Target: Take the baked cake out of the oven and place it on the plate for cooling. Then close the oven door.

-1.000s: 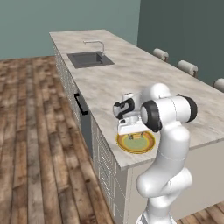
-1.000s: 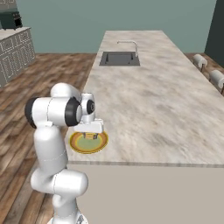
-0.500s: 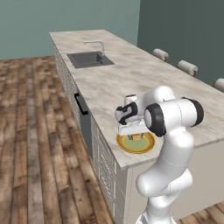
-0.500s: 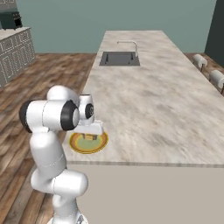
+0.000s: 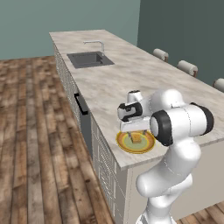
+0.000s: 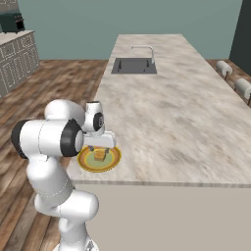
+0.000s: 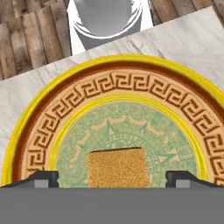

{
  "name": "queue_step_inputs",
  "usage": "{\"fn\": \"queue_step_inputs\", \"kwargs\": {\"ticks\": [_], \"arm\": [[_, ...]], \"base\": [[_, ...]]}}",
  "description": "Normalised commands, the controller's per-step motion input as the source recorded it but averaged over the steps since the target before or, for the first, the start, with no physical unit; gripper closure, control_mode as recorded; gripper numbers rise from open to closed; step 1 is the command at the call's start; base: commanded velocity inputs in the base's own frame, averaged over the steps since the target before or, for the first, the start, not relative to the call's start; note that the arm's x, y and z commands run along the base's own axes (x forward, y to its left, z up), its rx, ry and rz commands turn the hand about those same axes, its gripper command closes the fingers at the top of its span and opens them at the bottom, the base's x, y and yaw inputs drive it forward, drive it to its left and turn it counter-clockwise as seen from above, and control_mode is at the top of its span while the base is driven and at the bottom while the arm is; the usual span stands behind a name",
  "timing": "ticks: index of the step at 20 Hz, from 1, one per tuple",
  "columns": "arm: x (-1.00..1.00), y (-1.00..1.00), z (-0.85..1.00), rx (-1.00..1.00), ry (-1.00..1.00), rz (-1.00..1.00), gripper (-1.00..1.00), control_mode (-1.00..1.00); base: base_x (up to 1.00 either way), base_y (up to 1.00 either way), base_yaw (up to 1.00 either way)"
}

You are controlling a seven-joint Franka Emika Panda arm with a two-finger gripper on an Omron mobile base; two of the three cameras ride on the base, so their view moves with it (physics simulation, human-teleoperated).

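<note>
Your pincer point(image 7: 112, 179) stands apart, fingertips clear of the cake point(image 7: 115, 167) at the centre of the plate point(image 7: 39, 131), near the bench point(image 5: 113, 83) edge.

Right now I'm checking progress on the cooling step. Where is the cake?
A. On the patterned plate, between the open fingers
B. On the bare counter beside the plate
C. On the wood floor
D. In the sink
A: in the hand view the brown cake sits on the green centre of the yellow-rimmed plate, with the fingers standing apart on either side, clear of it.
</note>
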Motion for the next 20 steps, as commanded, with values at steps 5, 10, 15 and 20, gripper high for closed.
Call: {"fn": "queue_step_inputs", "kwargs": {"ticks": [5, 10, 15, 20], "arm": [[-0.29, -0.01, 0.96, 0.00, -0.04, -0.01, -1.00, -1.00], [-0.45, 0.00, 1.00, 0.00, -0.03, 0.00, -1.00, -1.00], [-0.87, 0.00, 0.55, 0.00, -0.09, 0.00, -1.00, -1.00], [-0.67, 0.00, 0.30, 0.00, -0.10, 0.00, -1.00, -1.00]], "base": [[0.00, 0.00, 0.00], [0.00, 0.00, 0.00], [0.00, 0.00, 0.00], [0.00, 0.00, 0.00]]}}
